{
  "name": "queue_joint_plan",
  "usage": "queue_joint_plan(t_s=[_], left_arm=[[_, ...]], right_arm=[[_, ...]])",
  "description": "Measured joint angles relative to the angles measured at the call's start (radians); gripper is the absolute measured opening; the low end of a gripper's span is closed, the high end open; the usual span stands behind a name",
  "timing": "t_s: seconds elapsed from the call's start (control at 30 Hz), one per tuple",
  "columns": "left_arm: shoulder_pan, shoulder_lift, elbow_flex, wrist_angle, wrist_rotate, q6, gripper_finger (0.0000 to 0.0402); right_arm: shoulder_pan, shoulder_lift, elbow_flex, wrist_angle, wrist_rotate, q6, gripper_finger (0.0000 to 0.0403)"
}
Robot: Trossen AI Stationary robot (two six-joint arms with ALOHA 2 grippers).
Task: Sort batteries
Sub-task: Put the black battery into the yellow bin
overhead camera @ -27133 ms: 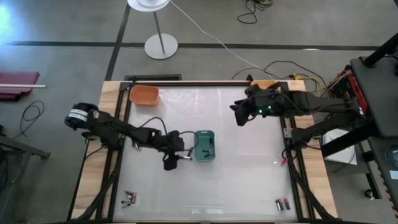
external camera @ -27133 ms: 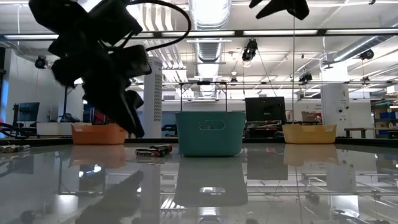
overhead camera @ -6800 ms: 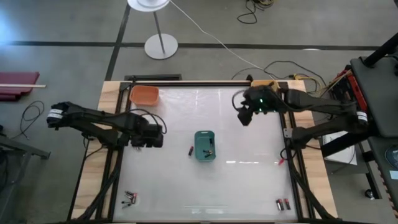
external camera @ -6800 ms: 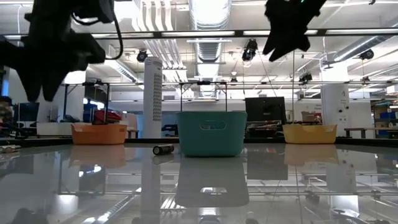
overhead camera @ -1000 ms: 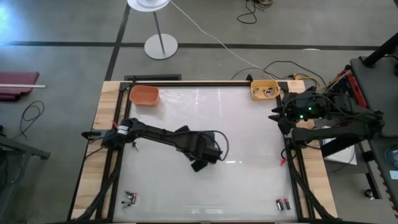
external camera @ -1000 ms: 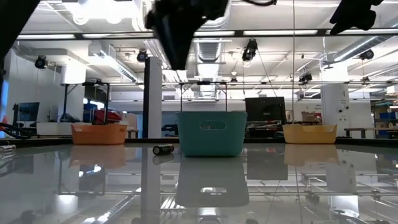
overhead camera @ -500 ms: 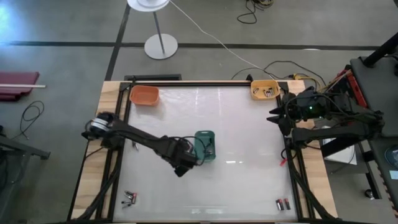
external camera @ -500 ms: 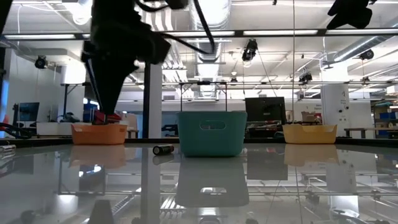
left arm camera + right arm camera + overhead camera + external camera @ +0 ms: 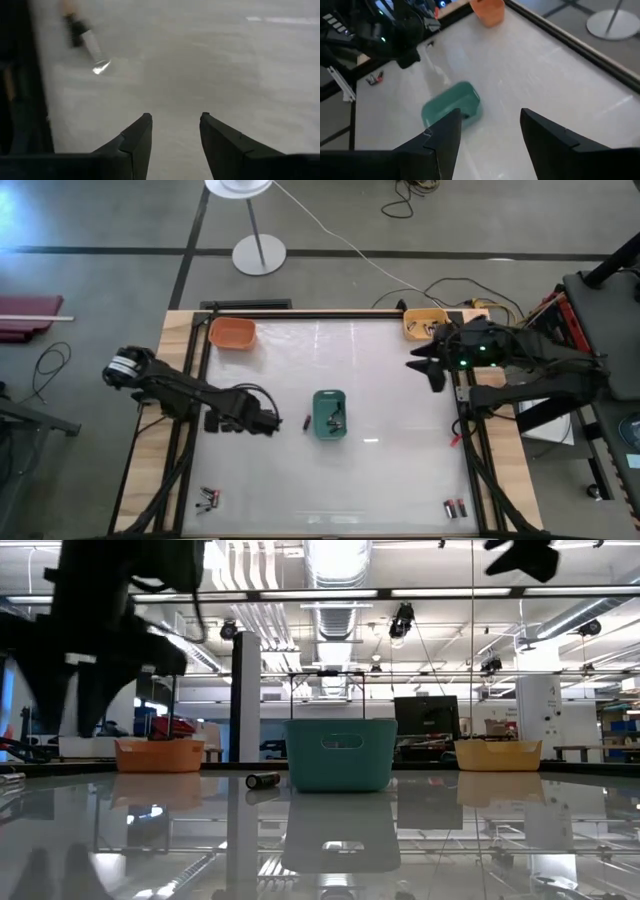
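A teal bin (image 9: pixel 329 415) stands mid-table with a few batteries (image 9: pixel 336 416) inside. One dark battery (image 9: pixel 306 421) lies on the table just left of the bin and also shows in the low view (image 9: pixel 263 780). My left gripper (image 9: pixel 270 426) hovers open to the left of that battery, nothing between its fingers (image 9: pixel 175 117). My right gripper (image 9: pixel 425 370) hangs open above the far right of the table, near the yellow bin (image 9: pixel 425 323), and looks toward the teal bin (image 9: pixel 452 105).
An orange bin (image 9: pixel 232 332) sits at the far left corner. Loose batteries lie at the near left (image 9: pixel 207 498) and the near right (image 9: pixel 455 507). A small red thing (image 9: pixel 455 438) lies by the right edge. Bare table lies between the bins.
My left gripper has drawn back from above the teal bin toward the table's left edge, and the bin now shows whole. My right gripper has moved from the right edge a little toward the table's middle.
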Motion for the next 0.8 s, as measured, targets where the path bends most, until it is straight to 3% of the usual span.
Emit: queue_joint_plan(t_s=[0.17,0.33,0.47,0.8], left_arm=[[-0.019,-0.030,-0.079,-0.046,-0.003,-0.219,0.0157],[-0.019,-0.028,-0.160,-0.071,-0.003,-0.374,0.0160],[-0.019,-0.030,-0.201,-0.069,-0.004,-0.385,0.0160],[-0.019,-0.029,-0.266,0.003,-0.055,-0.485,0.0160]], right_arm=[[0.000,0.106,0.000,0.143,0.000,-0.025,0.0201],[0.000,0.217,0.042,0.177,-0.009,-0.024,0.0199],[0.000,0.298,0.092,0.161,-0.059,-0.025,0.0201],[0.000,0.376,0.181,0.153,-0.065,-0.044,0.0194]])
